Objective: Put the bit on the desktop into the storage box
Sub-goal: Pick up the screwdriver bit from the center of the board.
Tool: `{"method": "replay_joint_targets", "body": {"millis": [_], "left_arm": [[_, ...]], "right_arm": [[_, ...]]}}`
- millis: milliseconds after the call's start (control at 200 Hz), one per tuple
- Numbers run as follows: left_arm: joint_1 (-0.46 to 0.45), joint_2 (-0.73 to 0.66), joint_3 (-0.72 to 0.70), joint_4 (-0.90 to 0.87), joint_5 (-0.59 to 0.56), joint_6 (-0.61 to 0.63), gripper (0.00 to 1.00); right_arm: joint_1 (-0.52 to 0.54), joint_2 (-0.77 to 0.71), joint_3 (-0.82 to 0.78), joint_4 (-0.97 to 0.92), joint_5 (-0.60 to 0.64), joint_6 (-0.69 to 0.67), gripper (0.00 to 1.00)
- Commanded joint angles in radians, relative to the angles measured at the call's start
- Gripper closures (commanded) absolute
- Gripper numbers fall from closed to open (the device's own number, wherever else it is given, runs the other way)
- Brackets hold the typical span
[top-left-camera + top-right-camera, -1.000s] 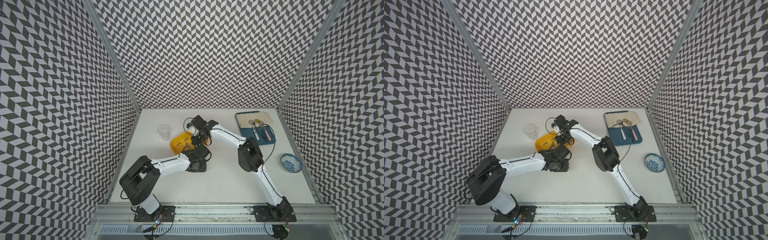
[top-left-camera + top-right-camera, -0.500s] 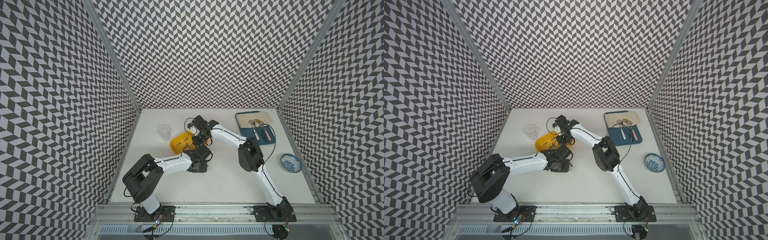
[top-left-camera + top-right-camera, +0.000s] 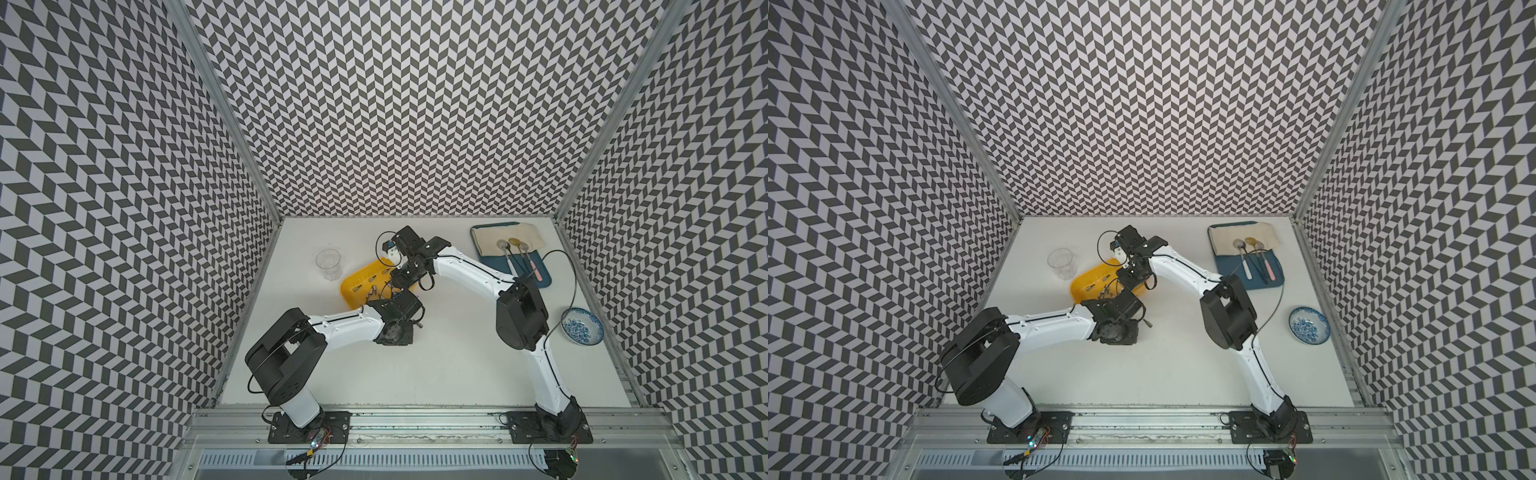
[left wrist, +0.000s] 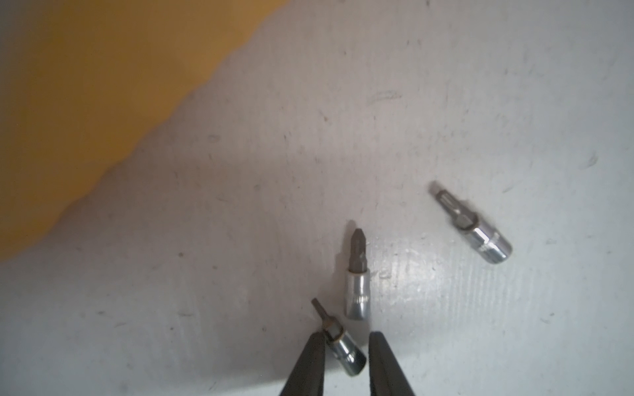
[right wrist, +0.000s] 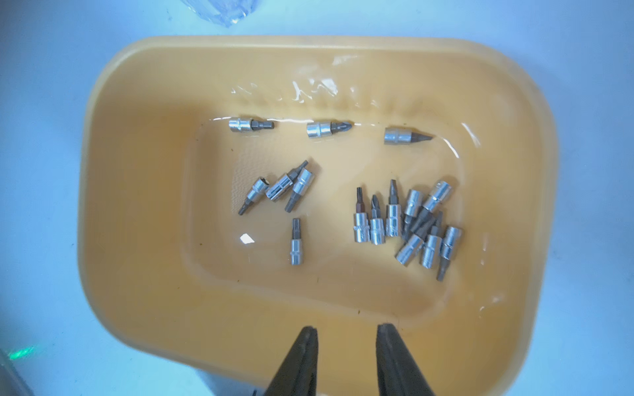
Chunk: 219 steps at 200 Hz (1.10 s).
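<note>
Yellow plastic: the storage box (image 3: pixel 353 286) sat on the white desktop (image 4: pixel 446 103), and it was already well filled.
Inside the box: a heap of shiny bits (image 5: pixel 411 226) lay on its floor, some in a bunch and some alone.
Outside the box: three bits lay on the desktop near the box, and none touched it.
Small bit (image 4: pixel 343 349): it lay flat, the farthest of the three from the box, right between the two black fingers of the left pincer (image 4: pixel 346 337).
Cross-tip bit (image 4: pixel 356 284): it lay just beside the small bit, on the side nearer the box.
Third bit (image 4: pixel 473 226): it lay apart from the other two.
What just changed: the left pincer had pulled its fingers closer together than a moment before.
Left pincer now: narrow, with one finger touching the small bit's neck. I could not tell if it was squeezing yet.
What that meant: I think the grab was just starting, so this bit would be the next to go into the box.
Right pincer (image 5: pixel 346 331): a narrow gap, holding nothing, hanging over the box's near wall.
Glass cup (image 3: pixel 328 264): it stood just beside the box.
Watch out: the cross-tip bit was so close that it might get bumped.
</note>
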Motion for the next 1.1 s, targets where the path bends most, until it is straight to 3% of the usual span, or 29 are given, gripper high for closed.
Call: {"method": "replay_joint_targets", "body": {"millis": [0, 341, 706, 897, 1022, 1092], "left_arm": [[-0.001, 0.002, 0.016, -0.029, -0.011, 0.013, 0.73], [0.0, 0.026, 0.011, -0.059, -0.022, 0.026, 0.75], [0.002, 0.017, 0.007, -0.046, -0.016, 0.037, 0.8], [0.003, 0.018, 0.008, -0.048, -0.012, 0.042, 0.9], [0.003, 0.015, -0.002, -0.047, -0.009, 0.043, 1.0], [0.003, 0.01, -0.002, -0.051, -0.009, 0.043, 1.0]], "right_arm": [[-0.015, -0.127, -0.071, 0.06, 0.033, 0.031, 0.66], [-0.035, -0.358, -0.423, 0.159, 0.065, 0.085, 0.66], [-0.049, -0.464, -0.601, 0.211, 0.07, 0.116, 0.64], [-0.058, -0.473, -0.677, 0.245, 0.052, 0.119, 0.63], [-0.058, -0.47, -0.729, 0.285, 0.023, 0.125, 0.55], [-0.058, -0.463, -0.753, 0.307, 0.014, 0.125, 0.53]]}}
